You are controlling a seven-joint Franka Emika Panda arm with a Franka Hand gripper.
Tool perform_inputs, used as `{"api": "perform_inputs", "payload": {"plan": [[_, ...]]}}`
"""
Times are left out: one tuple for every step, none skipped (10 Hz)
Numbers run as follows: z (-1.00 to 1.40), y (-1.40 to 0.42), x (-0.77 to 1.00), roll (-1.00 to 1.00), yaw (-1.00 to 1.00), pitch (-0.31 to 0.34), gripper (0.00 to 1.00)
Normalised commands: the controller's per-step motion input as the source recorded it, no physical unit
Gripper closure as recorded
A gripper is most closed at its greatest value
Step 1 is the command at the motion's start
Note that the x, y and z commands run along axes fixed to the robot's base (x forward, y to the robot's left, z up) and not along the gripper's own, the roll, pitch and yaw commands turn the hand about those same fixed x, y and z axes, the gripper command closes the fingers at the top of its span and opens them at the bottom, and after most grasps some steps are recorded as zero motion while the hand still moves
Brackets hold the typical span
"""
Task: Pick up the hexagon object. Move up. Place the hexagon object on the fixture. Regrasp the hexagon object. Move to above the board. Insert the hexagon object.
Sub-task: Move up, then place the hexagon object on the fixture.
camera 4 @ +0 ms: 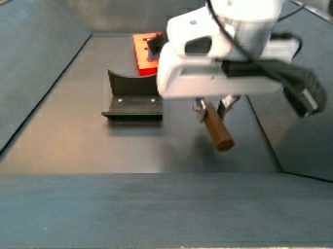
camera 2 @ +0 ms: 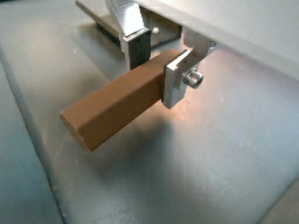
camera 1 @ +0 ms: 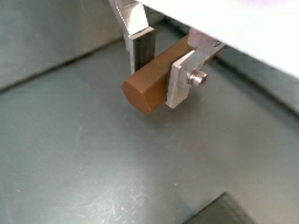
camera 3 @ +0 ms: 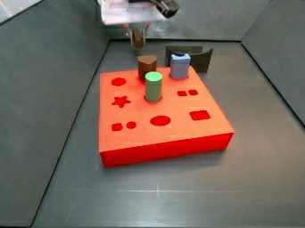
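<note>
The hexagon object [camera 2: 111,112], a long dark brown peg, is clamped between the silver fingers of my gripper [camera 2: 158,68]. In a wrist view its hexagonal end face [camera 1: 142,91] points toward the grey floor. In a side view the gripper [camera 4: 216,100] hangs in the air to one side of the fixture [camera 4: 131,98], with the peg [camera 4: 215,127] sticking out below it at a slant, clear of the floor. In a side view the gripper [camera 3: 138,32] is behind the board [camera 3: 167,134], and the peg [camera 3: 138,41] is apart from the fixture [camera 3: 202,59].
On the red board stand a green round peg [camera 3: 154,86], a stubby brown peg [camera 3: 146,65] and a blue peg [camera 3: 179,64]. Sloping grey walls [camera 4: 39,88] enclose the floor on all sides.
</note>
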Motion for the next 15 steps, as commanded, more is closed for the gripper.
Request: {"api": "perform_inputs", "payload": {"plan": [[0.30,0.00,-0.01,-0.06,0.02,0.015,1.00],[1.00,0.00,0.00,0.00,0.00,0.000,1.00],[1.00,0.00,0.01,0.00,0.00,-0.026,1.00],[1.00,-0.01,-0.01,-0.02,0.00,0.000,1.00],[1.00,-0.01,-0.01,-0.04,0.01,0.007,1.00],[1.00,-0.02,-0.02,-0.06,0.02,0.005,1.00],[1.00,-0.02,-0.02,-0.07,0.02,0.001,1.00],[1.00,-0.02,-0.02,-0.09,0.02,-0.001,1.00],[0.97,-0.02,-0.02,-0.10,0.01,-0.004,1.00],[0.82,-0.02,-0.02,-0.11,0.01,-0.002,1.00],[0.66,-0.01,-0.02,-0.12,0.00,0.001,1.00],[0.50,-0.01,-0.01,-0.13,-0.01,0.006,1.00],[0.29,0.00,0.00,-0.13,-0.02,0.015,1.00],[0.12,-0.65,1.00,-0.18,-0.97,-0.070,1.00],[0.08,-0.64,1.00,-0.18,-0.91,-0.060,1.00]]}}
